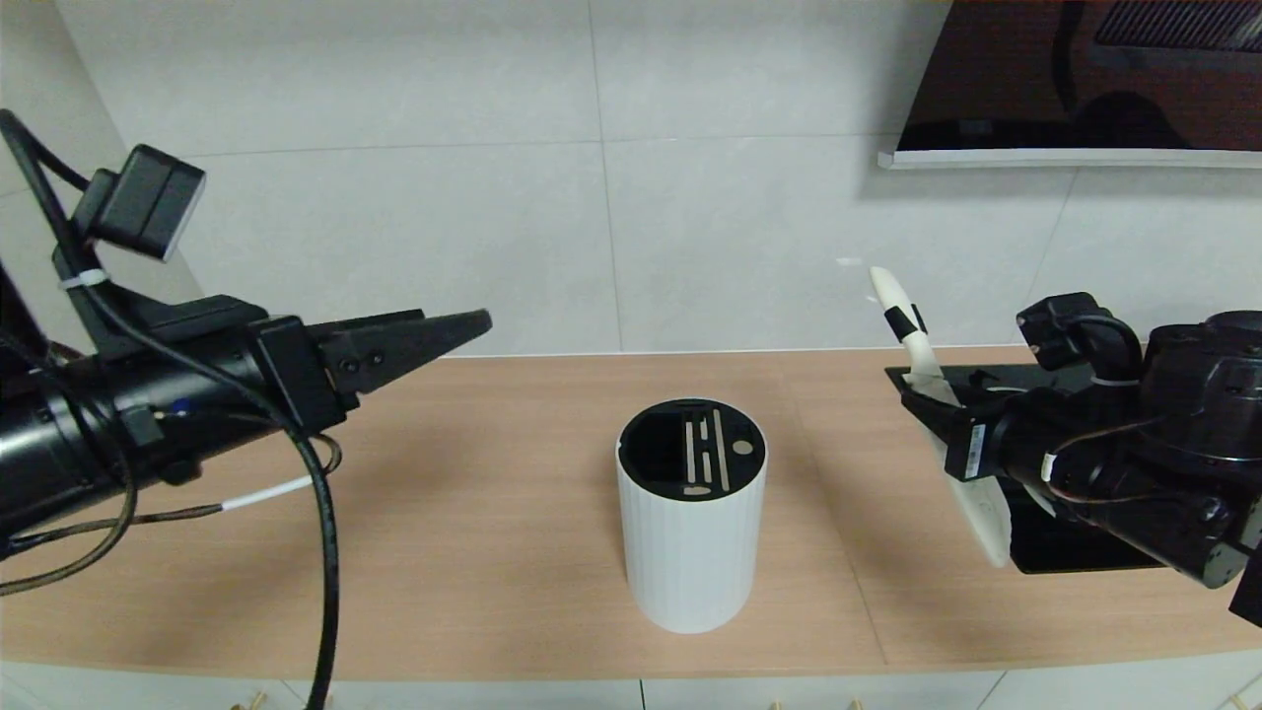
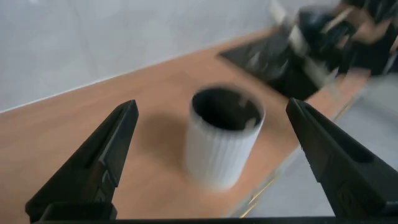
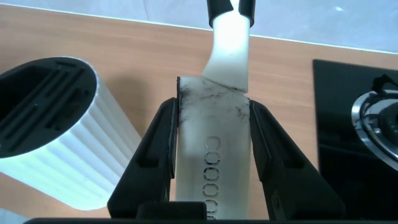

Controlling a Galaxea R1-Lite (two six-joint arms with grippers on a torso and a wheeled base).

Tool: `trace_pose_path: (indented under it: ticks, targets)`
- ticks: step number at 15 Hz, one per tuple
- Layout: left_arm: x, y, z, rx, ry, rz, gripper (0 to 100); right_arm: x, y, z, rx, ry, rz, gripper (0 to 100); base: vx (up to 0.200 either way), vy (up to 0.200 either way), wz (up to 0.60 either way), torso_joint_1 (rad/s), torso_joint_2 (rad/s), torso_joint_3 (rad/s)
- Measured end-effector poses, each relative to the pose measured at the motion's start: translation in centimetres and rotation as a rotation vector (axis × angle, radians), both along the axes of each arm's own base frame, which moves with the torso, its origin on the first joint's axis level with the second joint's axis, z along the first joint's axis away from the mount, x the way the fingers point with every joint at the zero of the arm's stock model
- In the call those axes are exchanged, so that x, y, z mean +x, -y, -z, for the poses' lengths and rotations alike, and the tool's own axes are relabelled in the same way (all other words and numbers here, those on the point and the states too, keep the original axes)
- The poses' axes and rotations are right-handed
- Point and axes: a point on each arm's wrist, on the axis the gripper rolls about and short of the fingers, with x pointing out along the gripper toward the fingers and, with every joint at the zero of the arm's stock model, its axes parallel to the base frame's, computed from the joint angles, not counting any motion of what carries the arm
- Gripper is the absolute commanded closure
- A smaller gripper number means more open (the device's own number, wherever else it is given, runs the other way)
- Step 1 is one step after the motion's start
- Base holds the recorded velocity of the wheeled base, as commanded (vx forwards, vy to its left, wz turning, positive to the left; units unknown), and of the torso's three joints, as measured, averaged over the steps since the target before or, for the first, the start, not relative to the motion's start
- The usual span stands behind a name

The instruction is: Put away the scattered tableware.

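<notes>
White knife [image 3: 214, 118] sits clamped by the blade in the right fingers [image 3: 155, 146], handle up, probably to drop into the ribbed holder [image 1: 690, 523]; left fingers [image 2: 102, 155] wide apart, empty.

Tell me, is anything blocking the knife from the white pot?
Nothing visible. Only bare wooden counter lies between the white knife in the right pincer and the white ribbed cylindrical holder with its black slotted top.

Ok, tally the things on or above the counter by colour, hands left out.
White: 2 (ribbed holder, knife in the right hand)
Black: 2 (cooktop, range hood)
Total: 4
</notes>
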Motion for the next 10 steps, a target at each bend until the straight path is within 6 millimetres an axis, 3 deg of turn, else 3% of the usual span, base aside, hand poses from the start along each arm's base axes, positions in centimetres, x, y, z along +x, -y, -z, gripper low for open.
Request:
trace_pose_path:
  ticks: [3, 10]
  targets:
    - [1.3, 1.5, -1.0, -0.123, -0.040, 0.048, 0, 0.2, -0.2, -0.6, 0.007, 0.019, -0.002, 100, 0.000, 0.000, 0.00, 0.000, 0.00, 0.000]
    - [4.6, 3.8, -0.6, -0.129, -0.085, 0.084, 0, 1.8, -2.8, -4.2, 0.025, 0.052, -0.072, 100, 0.000, 0.000, 0.00, 0.000, 0.00, 0.000]
